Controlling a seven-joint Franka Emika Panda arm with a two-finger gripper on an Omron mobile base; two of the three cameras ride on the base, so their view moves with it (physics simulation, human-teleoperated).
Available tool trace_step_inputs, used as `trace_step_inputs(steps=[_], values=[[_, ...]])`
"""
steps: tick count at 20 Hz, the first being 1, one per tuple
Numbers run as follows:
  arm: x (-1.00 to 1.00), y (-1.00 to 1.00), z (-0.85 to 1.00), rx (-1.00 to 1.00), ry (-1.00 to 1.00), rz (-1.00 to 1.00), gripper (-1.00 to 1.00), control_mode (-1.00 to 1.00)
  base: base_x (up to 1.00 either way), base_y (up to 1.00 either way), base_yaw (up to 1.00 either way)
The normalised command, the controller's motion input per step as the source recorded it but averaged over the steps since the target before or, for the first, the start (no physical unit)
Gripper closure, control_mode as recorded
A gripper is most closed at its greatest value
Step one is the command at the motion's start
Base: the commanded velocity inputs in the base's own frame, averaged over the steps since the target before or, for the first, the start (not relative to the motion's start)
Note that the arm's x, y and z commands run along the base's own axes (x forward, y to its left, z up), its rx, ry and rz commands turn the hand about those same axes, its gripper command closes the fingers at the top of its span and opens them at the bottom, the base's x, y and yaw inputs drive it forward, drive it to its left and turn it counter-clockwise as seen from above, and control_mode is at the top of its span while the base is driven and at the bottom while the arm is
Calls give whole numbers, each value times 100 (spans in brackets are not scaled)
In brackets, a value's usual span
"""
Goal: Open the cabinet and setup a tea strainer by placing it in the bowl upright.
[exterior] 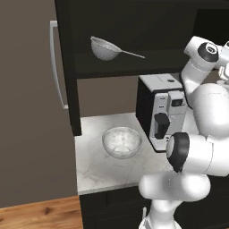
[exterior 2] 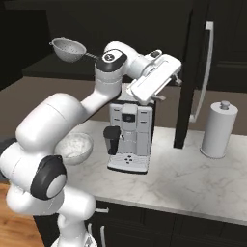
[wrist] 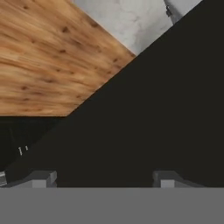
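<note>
The cabinet (exterior: 67, 67) stands open, its left door swung out with a silver bar handle (exterior: 54, 62). On its shelf lies the tea strainer (exterior: 105, 48), a silver mesh basket with its thin handle pointing right; it is also at the upper left of the right base view (exterior 2: 69, 49). Below it, the glass bowl (exterior: 121, 142) sits on the pale marble counter, left of the coffee machine (exterior 2: 75, 147). My gripper (exterior 2: 177, 77) is high up beside the cabinet's open right door (exterior 2: 190, 72). Its fingertips (wrist: 43, 179) stand wide apart, with the black door face close in front of them.
A black and silver coffee machine (exterior: 163, 112) stands on the counter under the shelf, just right of the bowl. A white paper towel roll (exterior 2: 219, 129) is on the counter right of the open door. Wooden floor (exterior: 40, 212) lies left of the counter.
</note>
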Motion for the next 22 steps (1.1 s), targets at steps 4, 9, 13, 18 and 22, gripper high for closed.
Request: trace_step_inputs(steps=[4,9,13,18,22], values=[[-1,-9,-5,2,1,7,-100,-100,0,0,0],[-3,44,-18,0,0,6,-100,-100,0,0,0],[0,89,-34,5,0,13,-100,-100,0,0,0],[6,86,-13,36,0,23,-100,-100,0,0,0],[9,80,-1,53,-9,28,-100,-100,0,0,0]])
